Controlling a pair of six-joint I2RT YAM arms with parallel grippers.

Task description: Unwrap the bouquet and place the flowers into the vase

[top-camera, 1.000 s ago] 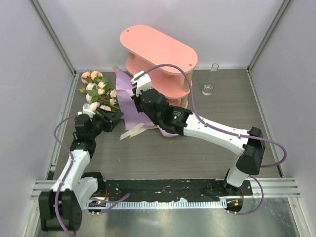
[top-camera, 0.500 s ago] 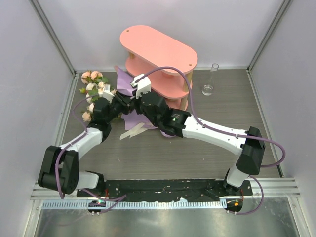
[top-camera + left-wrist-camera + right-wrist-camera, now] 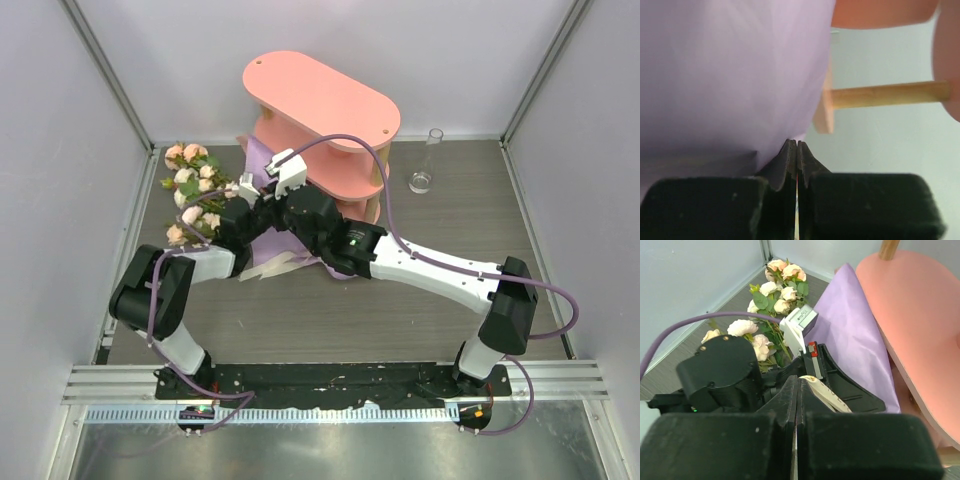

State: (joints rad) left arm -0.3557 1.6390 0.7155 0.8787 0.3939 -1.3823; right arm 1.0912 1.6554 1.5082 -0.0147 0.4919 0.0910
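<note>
The bouquet's flowers [image 3: 193,187] lie bared at the table's back left, pale roses [image 3: 776,296] on green stems. Its purple paper [image 3: 258,160] stands up against the pink shelf. My left gripper [image 3: 258,200] is at that sheet; in the left wrist view the jaws [image 3: 797,143] are shut on the paper's [image 3: 730,75] lower edge. My right gripper [image 3: 273,203] sits just beside it, shut [image 3: 799,379] with the cream ribbon [image 3: 827,395] coming out from its tip. The clear glass vase [image 3: 424,165] stands upright at the back right, far from both grippers.
The pink three-tier shelf [image 3: 320,100] stands at the back centre, right behind the paper, its wooden post [image 3: 885,95] close to the left jaws. Loose ribbon ends [image 3: 268,266] trail on the table. White walls close in the left, back and right sides.
My left arm swung right from the flower stems to the purple paper and its jaws closed there. The paper now stands more upright against the shelf. The right arm stayed put.
</note>
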